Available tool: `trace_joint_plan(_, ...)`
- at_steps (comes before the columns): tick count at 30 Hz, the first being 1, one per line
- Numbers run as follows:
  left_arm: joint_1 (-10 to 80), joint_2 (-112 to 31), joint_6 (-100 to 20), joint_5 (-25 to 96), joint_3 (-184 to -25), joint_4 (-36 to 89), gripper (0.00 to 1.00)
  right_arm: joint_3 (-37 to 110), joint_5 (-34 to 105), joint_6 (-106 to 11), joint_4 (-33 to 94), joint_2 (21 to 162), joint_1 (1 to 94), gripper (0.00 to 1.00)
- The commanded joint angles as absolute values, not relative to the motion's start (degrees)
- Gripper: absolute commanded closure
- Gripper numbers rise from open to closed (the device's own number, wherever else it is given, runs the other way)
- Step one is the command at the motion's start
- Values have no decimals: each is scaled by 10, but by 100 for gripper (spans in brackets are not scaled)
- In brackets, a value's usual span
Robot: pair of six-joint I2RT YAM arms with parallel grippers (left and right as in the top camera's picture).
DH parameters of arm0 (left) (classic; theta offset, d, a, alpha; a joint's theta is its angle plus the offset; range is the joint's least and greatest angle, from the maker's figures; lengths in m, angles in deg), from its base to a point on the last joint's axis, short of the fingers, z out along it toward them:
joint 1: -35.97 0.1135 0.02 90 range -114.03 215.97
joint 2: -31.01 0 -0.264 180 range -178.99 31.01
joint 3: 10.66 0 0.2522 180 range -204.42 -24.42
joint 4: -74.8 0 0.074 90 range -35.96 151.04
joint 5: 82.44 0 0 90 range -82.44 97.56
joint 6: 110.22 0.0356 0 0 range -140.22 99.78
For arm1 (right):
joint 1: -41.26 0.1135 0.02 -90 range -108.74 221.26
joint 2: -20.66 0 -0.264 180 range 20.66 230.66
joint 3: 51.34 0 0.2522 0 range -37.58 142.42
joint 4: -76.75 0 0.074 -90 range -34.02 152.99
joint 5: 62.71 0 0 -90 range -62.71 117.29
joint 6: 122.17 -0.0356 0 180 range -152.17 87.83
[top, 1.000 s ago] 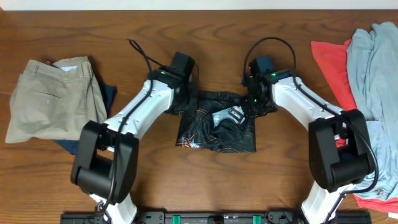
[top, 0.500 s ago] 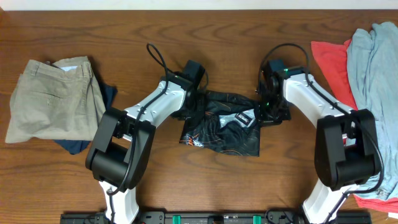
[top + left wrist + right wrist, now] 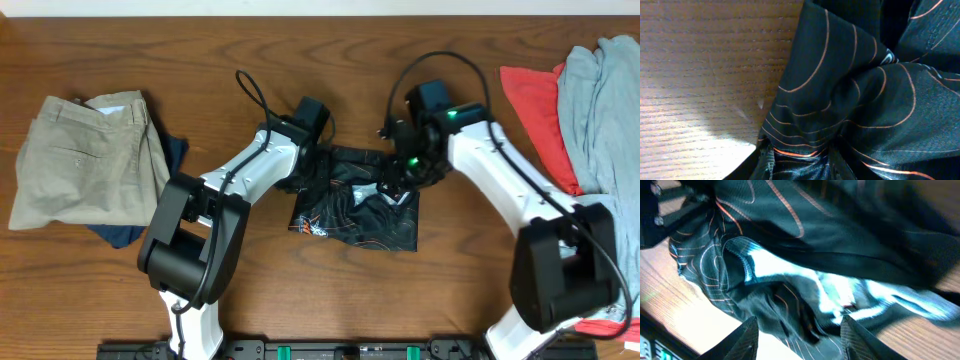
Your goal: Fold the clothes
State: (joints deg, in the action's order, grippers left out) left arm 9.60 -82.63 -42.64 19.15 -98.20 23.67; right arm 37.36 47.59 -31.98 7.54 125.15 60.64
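The clothes, a black jersey [image 3: 352,212] with thin orange lines, lie crumpled in the middle of the wooden table [image 3: 300,290]. My left gripper [image 3: 312,162] sits at the jersey's upper left corner. In the left wrist view this gripper [image 3: 802,167] is part open, its fingers apart on the black fabric [image 3: 855,100]. My right gripper [image 3: 400,180] hovers over the jersey's upper right part. In the right wrist view it [image 3: 800,340] stands open, its fingers [image 3: 742,340] wide apart above the loose fabric [image 3: 790,280], holding nothing.
Folded khaki trousers [image 3: 85,160] lie at the left on a dark blue garment [image 3: 176,152]. A pile of red [image 3: 530,100] and grey-blue clothes [image 3: 600,120] covers the right edge. Bare wood shows in front of the jersey.
My right gripper has opened, let go of the jersey's right edge and moved left over it. The left arm first shifted right, then held still. The jersey's right side has slackened.
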Motion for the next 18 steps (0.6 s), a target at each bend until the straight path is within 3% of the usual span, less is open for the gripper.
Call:
trace_joint_plan(1, 96, -844, -419, 184, -976, 236, 62, 353, 487, -307, 83, 1279, 629, 54)
trace_joint_plan(4, 96, -844, -419, 184, -976, 236, 62, 342, 485, -308, 86, 1289, 639, 69)
trace_joint_plan(8, 96, -844, -419, 184, -976, 236, 62, 332, 463, -308, 82, 1296, 639, 96)
trace_joint_plan(18, 96, -844, -419, 185, -976, 228, 56, 328, 301, -453, -64, 1296, 636, 98)
